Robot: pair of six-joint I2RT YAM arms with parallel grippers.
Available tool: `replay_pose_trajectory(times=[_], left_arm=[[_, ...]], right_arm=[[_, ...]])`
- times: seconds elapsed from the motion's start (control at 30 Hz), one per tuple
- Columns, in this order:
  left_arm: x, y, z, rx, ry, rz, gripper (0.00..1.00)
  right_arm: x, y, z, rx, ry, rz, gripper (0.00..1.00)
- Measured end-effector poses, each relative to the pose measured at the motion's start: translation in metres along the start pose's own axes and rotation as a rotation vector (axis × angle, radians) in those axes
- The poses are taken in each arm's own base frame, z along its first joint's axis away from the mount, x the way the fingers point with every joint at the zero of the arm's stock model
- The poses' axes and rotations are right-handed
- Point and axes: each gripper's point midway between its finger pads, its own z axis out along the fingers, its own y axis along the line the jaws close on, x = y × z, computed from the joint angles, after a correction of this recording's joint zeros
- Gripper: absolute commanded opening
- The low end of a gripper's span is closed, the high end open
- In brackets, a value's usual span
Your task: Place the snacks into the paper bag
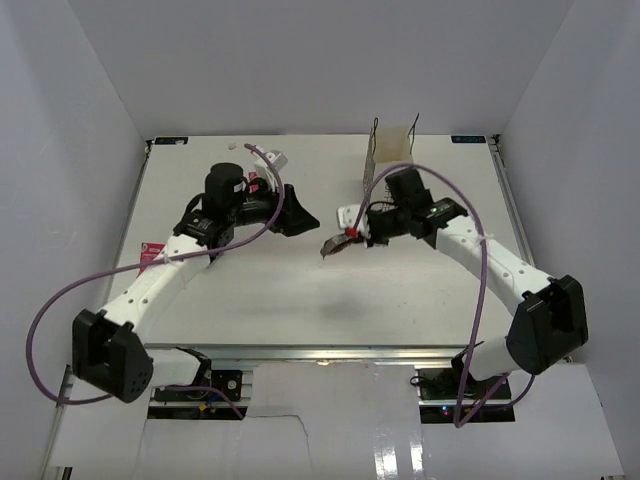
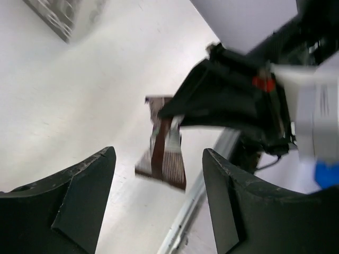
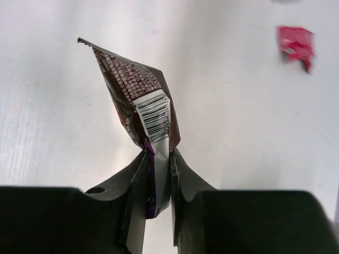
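One-handed: clamps dark brown-and-purple foil candy wrapper [image 3: 139,90] by sealed end in right gripper [image 3: 158,157]; likely light, floppy, slippery; shows left gripper [image 2: 159,153] spread wide, empty.

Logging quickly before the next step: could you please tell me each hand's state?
Left hand: open, holding nothing.
Right hand: closed on the purple-and-dark snack.

There is one paper bag [image 1: 391,152], on the worktop [image 1: 300,305] at the upper middle of the top view. One purple-and-dark snack [image 1: 335,244] shows near that view's centre. One pink-red snack [image 1: 150,254] lies at middle left; the right wrist view shows one red snack [image 3: 295,41] too, upper right, and whether it is the same one cannot be told. Two arms enter from the bottom: left arm [image 1: 150,290], right arm [image 1: 495,262].
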Motion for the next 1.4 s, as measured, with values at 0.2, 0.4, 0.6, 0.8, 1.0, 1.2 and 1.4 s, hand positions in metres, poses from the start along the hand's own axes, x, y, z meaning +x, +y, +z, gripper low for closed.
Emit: replay_pose_trajectory(times=[0.2, 0.4, 0.6, 0.8, 1.0, 1.2, 1.4], left_arm=[[-0.041, -0.025, -0.067, -0.183, -0.252, 0.157, 0.85], [-0.004, -0.016, -0.099, -0.289, -0.323, 0.107, 0.85], [0.028, 0.003, -0.107, -0.376, -0.307, 0.018, 0.85], [0.027, -0.002, -0.119, -0.39, -0.355, 0.005, 0.85], [0.03, 0.0, -0.122, -0.403, -0.363, -0.011, 0.85], [0.032, 0.001, -0.122, -0.406, -0.361, -0.019, 0.85], [0.032, 0.001, -0.122, -0.408, -0.361, -0.02, 0.85]], right_arm=[[-0.007, -0.145, -0.113, 0.433, -0.113, 0.31, 0.08], [-0.01, -0.222, -0.167, 0.749, -0.219, 0.649, 0.08], [0.051, -0.243, -0.152, 0.959, -0.182, 1.026, 0.08], [0.079, -0.252, -0.166, 1.131, -0.157, 1.135, 0.08], [0.07, -0.26, -0.171, 1.154, -0.23, 1.129, 0.08], [0.043, -0.259, -0.175, 1.096, -0.317, 1.073, 0.08], [0.027, -0.266, -0.193, 1.133, -0.374, 1.027, 0.08]])
